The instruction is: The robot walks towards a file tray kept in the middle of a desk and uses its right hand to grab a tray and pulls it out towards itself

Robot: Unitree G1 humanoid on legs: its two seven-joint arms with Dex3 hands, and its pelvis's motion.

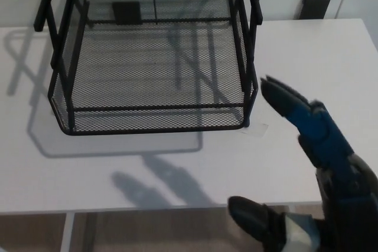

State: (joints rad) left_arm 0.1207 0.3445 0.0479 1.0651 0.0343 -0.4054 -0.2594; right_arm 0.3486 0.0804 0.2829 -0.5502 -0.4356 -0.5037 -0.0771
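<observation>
Black mesh tray [155,75] sits untouched at upper left; the right hand [319,175], lower right, seems spread and empty, grasp and pull remaining.

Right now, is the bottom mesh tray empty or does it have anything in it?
Empty. Through the bottom mesh tray only the white desk and shadows show; no papers lie on its floor.

Right robot hand [313,175] open, holding nothing, fingers [286,101] extended, thumb [254,216] apart below.
</observation>
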